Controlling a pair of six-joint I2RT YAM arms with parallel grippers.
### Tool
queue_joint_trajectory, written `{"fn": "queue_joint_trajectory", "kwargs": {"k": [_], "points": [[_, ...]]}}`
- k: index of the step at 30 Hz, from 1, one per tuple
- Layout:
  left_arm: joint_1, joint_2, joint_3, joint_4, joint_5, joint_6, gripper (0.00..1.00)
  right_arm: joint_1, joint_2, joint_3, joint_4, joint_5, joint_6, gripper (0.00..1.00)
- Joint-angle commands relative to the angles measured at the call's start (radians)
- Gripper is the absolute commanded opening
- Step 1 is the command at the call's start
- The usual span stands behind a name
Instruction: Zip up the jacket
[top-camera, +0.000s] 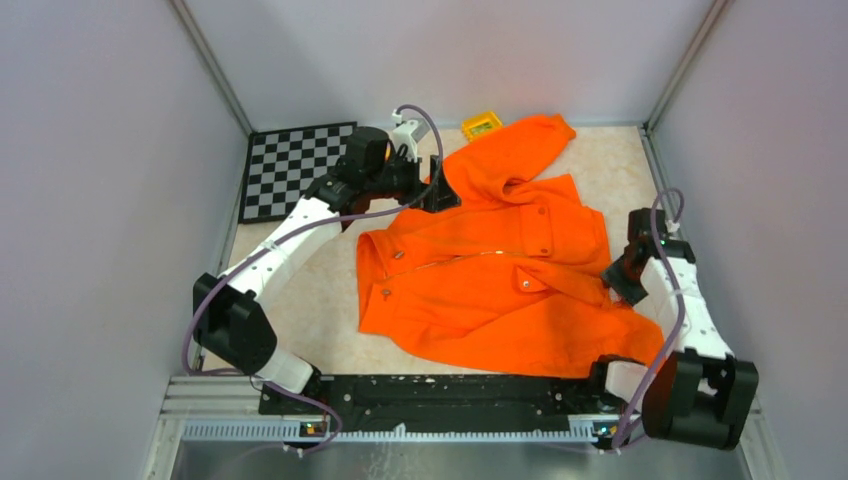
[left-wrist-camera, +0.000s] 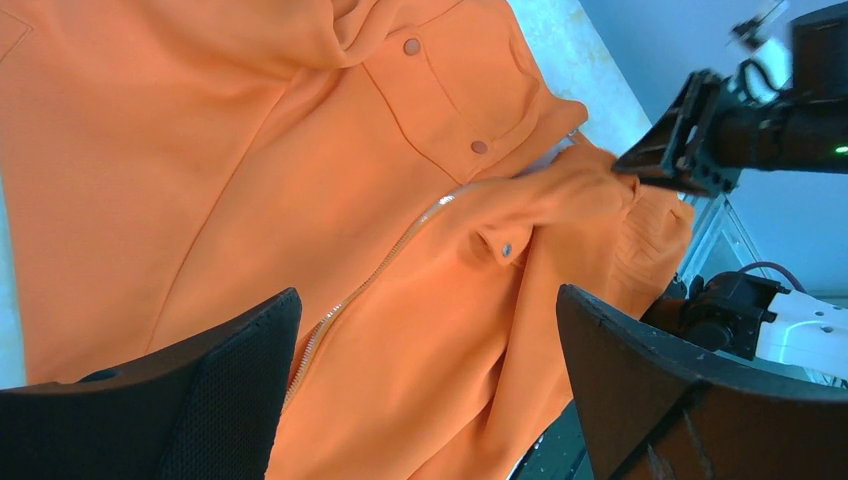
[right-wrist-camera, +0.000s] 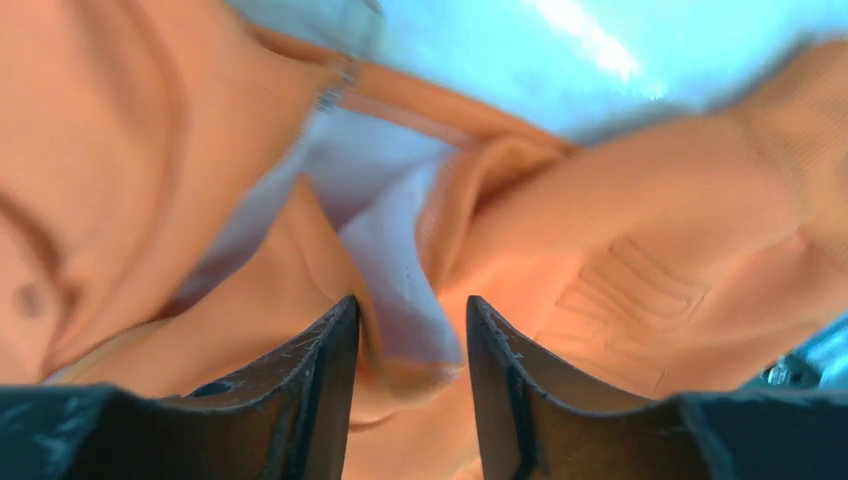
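At the far left of the beige table (top-camera: 320, 310), a black-and-white checkerboard panel (top-camera: 295, 168) is laid flat near the wall. Just to its right, the left gripper (top-camera: 437, 192) is positioned at the far edge of the large bright orange fabric jacket (top-camera: 480, 300), near the base of a sleeve. In the left wrist view its black fingers (left-wrist-camera: 225, 385) are seen spread wide with nothing between them, and orange cloth is seen beneath the gap. A small yellow box-like object (top-camera: 481, 125) is seen by the far wall, just beside the end of that sleeve.

The jacket is spread, crumpled and front side up, over the middle and right of the table. A thin metallic zipper (top-camera: 470, 256) is seen running across its front. Small silver snaps (top-camera: 525, 284) are set on the pocket flaps. Whether the zipper teeth are joined cannot be told.

At the jacket's right edge the right gripper (top-camera: 620, 278) is placed. In the right wrist view its fingers (right-wrist-camera: 325, 385) are partly open at a fold of the jacket where pale lining is exposed.
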Motion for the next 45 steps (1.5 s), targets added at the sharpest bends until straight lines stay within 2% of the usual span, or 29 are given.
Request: {"fn": "queue_joint_trajectory", "kwargs": {"k": [1,4,6,8,12,15,17,20,28,30,33,35,37,39,45], "points": [[-0.006,-0.023,-0.003,0.050,0.027,0.008,0.99,-0.007,-0.146,0.089,0.122,-0.073,-0.198,0.48],[-0.005,-0.023,-0.006,0.054,0.026,0.006,0.99,-0.007,-0.199,0.081,0.290,-0.275,-0.290,0.58],[-0.006,-0.019,-0.007,0.051,0.022,0.006,0.99,-0.007,-0.206,0.074,0.350,-0.297,-0.285,0.66],[-0.005,-0.019,-0.008,0.052,0.022,0.007,0.99,-0.007,-0.184,0.077,0.400,-0.289,-0.271,0.70],[-0.006,-0.027,-0.014,0.057,0.010,0.011,0.99,-0.007,-0.060,0.128,0.415,-0.233,-0.233,0.69],[-0.007,-0.027,-0.014,0.055,0.000,0.014,0.99,-0.008,0.047,0.179,0.361,-0.084,-0.173,0.65],[-0.007,-0.028,-0.017,0.056,-0.003,0.017,0.99,-0.010,0.116,0.196,0.337,-0.037,-0.171,0.62],[-0.006,-0.026,-0.017,0.054,-0.007,0.019,0.99,-0.013,0.201,0.184,0.376,-0.052,-0.172,0.61],[-0.007,-0.012,-0.021,0.059,0.008,0.014,0.99,-0.013,0.383,0.160,0.565,-0.184,-0.215,0.68],[-0.007,-0.010,-0.020,0.060,0.012,0.012,0.99,-0.011,0.438,0.185,0.573,-0.215,-0.235,0.60],[-0.006,-0.012,-0.024,0.061,0.003,0.010,0.99,-0.005,0.478,0.204,0.596,-0.279,-0.231,0.43],[-0.007,-0.014,-0.024,0.059,-0.009,0.009,0.99,-0.002,0.493,0.242,0.573,-0.288,-0.228,0.20],[-0.006,-0.017,-0.028,0.060,-0.011,0.010,0.99,0.008,0.487,0.285,0.546,-0.263,-0.236,0.05],[-0.006,-0.017,-0.029,0.063,-0.009,0.010,0.99,0.016,0.466,0.318,0.537,-0.248,-0.253,0.00],[-0.007,-0.011,-0.048,0.085,-0.015,0.010,0.99,0.016,0.423,0.340,0.627,-0.310,-0.286,0.00]]}}
